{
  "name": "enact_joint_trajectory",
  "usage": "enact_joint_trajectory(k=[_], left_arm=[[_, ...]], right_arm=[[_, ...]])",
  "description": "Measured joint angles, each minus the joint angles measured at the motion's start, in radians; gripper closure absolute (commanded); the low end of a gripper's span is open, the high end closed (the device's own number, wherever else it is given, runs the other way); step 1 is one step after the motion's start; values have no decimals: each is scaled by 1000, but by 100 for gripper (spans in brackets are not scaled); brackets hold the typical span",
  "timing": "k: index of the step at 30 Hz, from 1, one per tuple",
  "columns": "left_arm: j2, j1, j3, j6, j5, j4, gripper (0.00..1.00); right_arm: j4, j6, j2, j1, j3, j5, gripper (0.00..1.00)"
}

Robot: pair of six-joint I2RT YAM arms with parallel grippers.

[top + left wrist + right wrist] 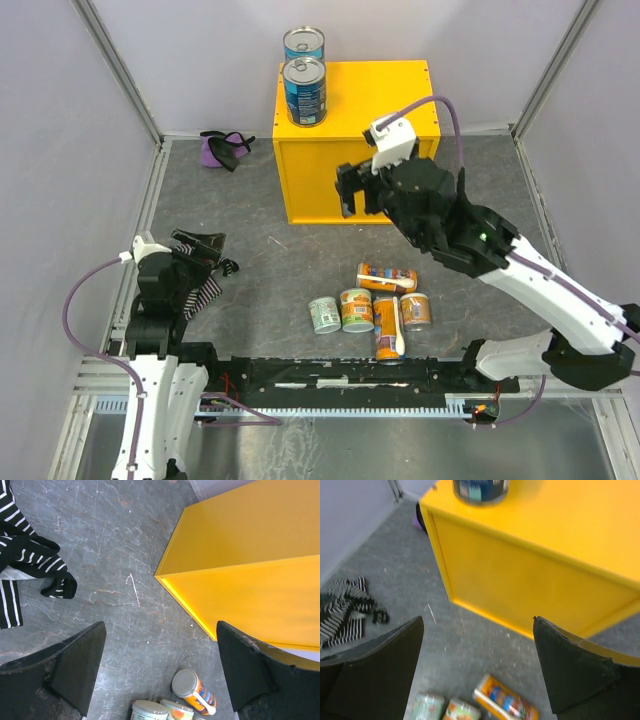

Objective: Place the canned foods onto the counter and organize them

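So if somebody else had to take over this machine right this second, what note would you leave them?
Left gripper: open, empty, low over the floor by the striped cloth.
Right gripper: open, empty, in front of the yellow counter.
Done: two blue cans stand on the counter's left side, one behind the other.
To do: five floor cans sit clustered between the arms, some lying on their sides. Each needs lifting onto the counter and lining up.
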Motion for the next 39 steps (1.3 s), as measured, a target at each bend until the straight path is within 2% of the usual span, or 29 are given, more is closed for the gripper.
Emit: enact_joint_trajectory(k=[7, 16, 27, 39], left_arm=[[-49, 0, 0, 0, 16, -24, 4], [-87, 0, -12, -1, 26, -60, 5], [-143, 0, -29, -38, 41, -80, 5], [-104, 0, -37, -56, 74, -56, 5]], right_arm=[[-194, 72, -140, 31, -191, 16, 4], [-381, 60, -150, 31, -342, -86, 4], [-406, -8, 45, 31, -413, -175, 1], [-398, -110, 129, 11, -470, -188, 0]])
